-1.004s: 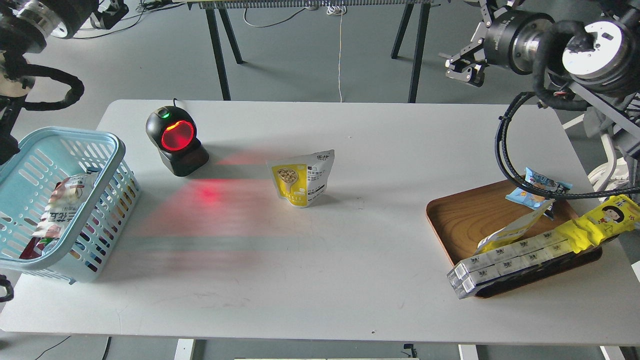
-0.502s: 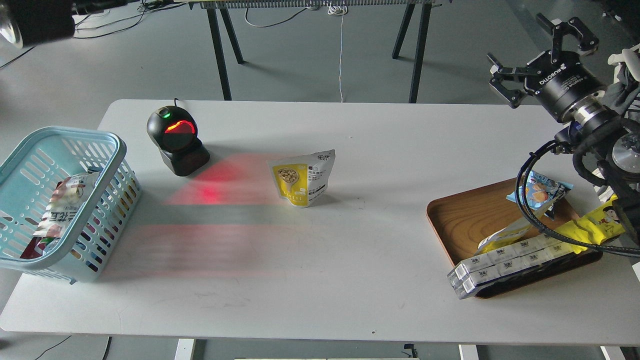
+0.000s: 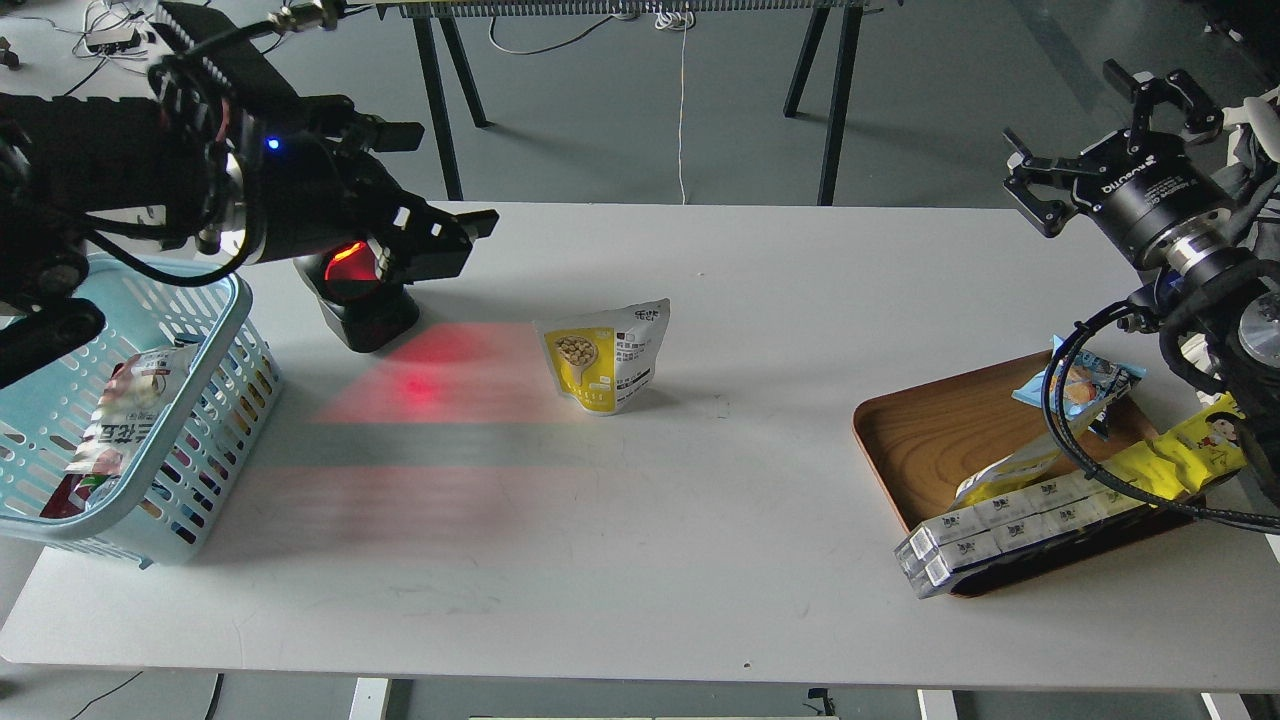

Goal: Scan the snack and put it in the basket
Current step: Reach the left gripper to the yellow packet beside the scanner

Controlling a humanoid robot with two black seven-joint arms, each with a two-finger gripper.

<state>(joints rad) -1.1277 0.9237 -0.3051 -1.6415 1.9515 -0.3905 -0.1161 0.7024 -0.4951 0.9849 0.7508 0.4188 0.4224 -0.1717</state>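
The snack [image 3: 605, 355], a white and yellow pouch with a picture of beige balls, stands upright near the middle of the table. The light blue basket [image 3: 236, 300] stands at the table's left edge and holds other packets. My left gripper [image 3: 455, 175] reaches in from the left above the scanner, left of the pouch and apart from it. Its jaws look open and empty. My right gripper [image 3: 1098, 135] hangs high over the table's far right corner, open and empty, far from the pouch.
A black scanner [image 3: 360, 300] with a red window stands between basket and pouch, partly hidden by my left gripper, casting red light on the table. A brown wooden tray [image 3: 905, 440] at the right holds a blue packet [image 3: 1080, 380], a yellow packet [image 3: 1200, 445] and boxed items [image 3: 1000, 530].
My left arm has swung in from the upper left corner to above the scanner. My right gripper has moved right, away from the table's middle. The pouch has not moved.
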